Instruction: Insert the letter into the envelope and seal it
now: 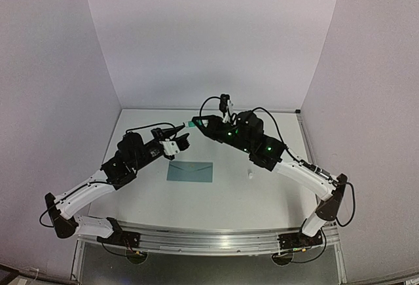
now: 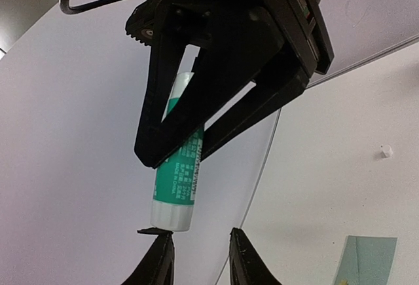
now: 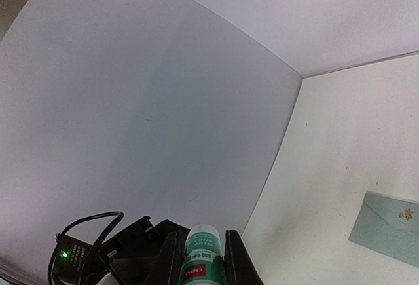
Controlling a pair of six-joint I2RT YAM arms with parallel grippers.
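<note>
The envelope [image 1: 190,171] lies flat — apart from the left pincer [image 1: 184,139].

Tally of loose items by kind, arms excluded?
envelope: 1
glue stick: 1, held in the right gripper
small white piece: 1, on the table, too small to identify
Total: 3

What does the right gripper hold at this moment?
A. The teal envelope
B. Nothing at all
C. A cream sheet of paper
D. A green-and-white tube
D: the right gripper is shut on the green-and-white tube, while the envelope lies flat on the table, away from it.
</note>
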